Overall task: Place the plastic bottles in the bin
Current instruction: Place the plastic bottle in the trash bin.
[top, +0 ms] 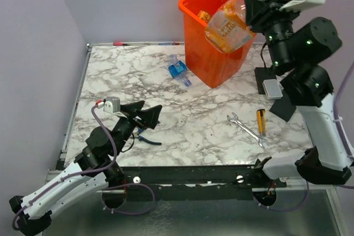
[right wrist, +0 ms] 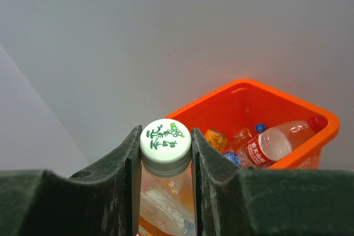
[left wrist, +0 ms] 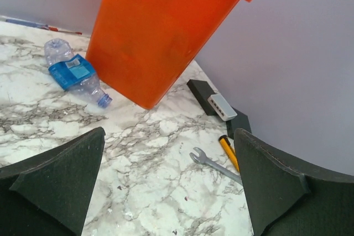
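Note:
My right gripper [top: 255, 12] is shut on the white cap of a crushed clear plastic bottle [top: 227, 26] with an orange label, holding it over the near rim of the orange bin [top: 213, 64]. In the right wrist view the cap [right wrist: 165, 141] sits between the fingers, and the bin [right wrist: 327, 124] below holds several bottles, one red-labelled [right wrist: 271, 142]. A blue-labelled bottle [top: 178, 71] lies on the table left of the bin, also seen in the left wrist view [left wrist: 74, 72]. My left gripper [top: 146, 115] hovers wide open and empty near the front left [left wrist: 168, 136].
A steel wrench [top: 246, 130] and a yellow-handled tool [top: 261, 121] lie at the front right. Blue-handled pliers [top: 146, 138] lie under the left gripper. A black block with a grey box [top: 272, 88] sits right of the bin. A pen [top: 124, 43] lies along the back edge.

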Robot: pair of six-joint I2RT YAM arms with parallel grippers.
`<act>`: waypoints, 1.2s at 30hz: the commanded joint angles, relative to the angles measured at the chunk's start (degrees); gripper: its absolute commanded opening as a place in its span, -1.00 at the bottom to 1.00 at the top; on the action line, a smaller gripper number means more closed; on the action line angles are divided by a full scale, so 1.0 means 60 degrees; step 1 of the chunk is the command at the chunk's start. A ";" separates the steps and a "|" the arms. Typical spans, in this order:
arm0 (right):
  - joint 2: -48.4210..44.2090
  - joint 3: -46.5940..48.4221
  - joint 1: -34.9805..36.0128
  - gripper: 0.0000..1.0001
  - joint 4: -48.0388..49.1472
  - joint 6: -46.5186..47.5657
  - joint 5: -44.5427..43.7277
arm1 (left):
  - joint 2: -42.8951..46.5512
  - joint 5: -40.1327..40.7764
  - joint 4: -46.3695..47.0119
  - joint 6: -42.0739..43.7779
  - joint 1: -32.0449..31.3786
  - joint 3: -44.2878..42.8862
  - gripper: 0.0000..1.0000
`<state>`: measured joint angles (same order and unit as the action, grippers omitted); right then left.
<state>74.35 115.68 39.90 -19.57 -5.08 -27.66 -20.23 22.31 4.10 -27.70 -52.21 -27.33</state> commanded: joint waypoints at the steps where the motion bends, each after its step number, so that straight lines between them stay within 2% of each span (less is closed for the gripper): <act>1: 0.0760 0.0809 -0.0298 -0.99 0.1956 0.0674 -0.1102 | -0.0393 0.0397 -0.0665 -0.0201 0.0005 -0.0389 0.98; 4: 0.1636 0.1616 -0.1221 -0.99 0.1814 0.0114 -0.0527 | -0.0326 0.0787 -0.0668 -0.0520 0.0007 -0.0250 0.98; 6: 0.2489 0.2613 -0.2208 -0.99 0.1080 -0.1160 0.0273 | -0.0270 0.0894 -0.0668 -0.0682 0.0005 -0.0172 0.98; 9: 0.3545 0.3210 -0.3228 -0.99 0.1035 -0.2201 0.1030 | -0.0276 0.0927 -0.0668 -0.0782 0.0013 -0.0092 0.98; 11: 0.4010 0.3142 -0.3474 -0.99 0.1419 -0.2511 0.0669 | -0.0249 0.0972 -0.0915 -0.0861 0.0003 -0.0116 0.98; 14: 0.4247 0.2054 -0.3754 -0.99 0.3064 -0.2456 0.0767 | -0.0135 0.1018 -0.1100 -0.0873 0.0009 -0.0182 0.98; 15: 0.4473 0.2016 -0.3847 -0.99 0.3173 -0.2477 0.0933 | -0.0086 0.1066 -0.1153 -0.0821 0.0012 -0.0190 0.98; 19: 0.6045 0.3467 -0.4113 -0.99 0.2100 -0.2818 0.1492 | -0.0025 0.1345 -0.1201 -0.0623 0.0009 -0.0148 0.98; 26: 0.7074 0.3599 -0.4131 -0.99 0.1898 -0.3467 0.2249 | -0.0171 0.1554 -0.1196 -0.0556 0.0002 -0.0012 0.98; 29: 0.7557 0.4440 -0.4143 0.30 0.1372 -0.3359 0.2580 | -0.0208 0.1631 -0.1196 -0.0541 0.0014 0.0050 0.98; 31: 0.7492 0.4643 -0.4145 0.94 0.1261 -0.3383 0.2748 | -0.0231 0.1734 -0.1188 -0.0550 0.0007 0.0105 0.98; 36: 0.6600 0.4760 -0.4137 0.99 0.1150 -0.3559 0.2750 | -0.0742 0.2198 -0.0906 -0.0574 0.0012 0.0143 0.98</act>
<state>119.48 141.67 15.35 -11.27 -25.32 -13.08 -21.87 31.64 -2.63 -31.86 -52.21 -27.20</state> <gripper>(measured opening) 0.992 0.991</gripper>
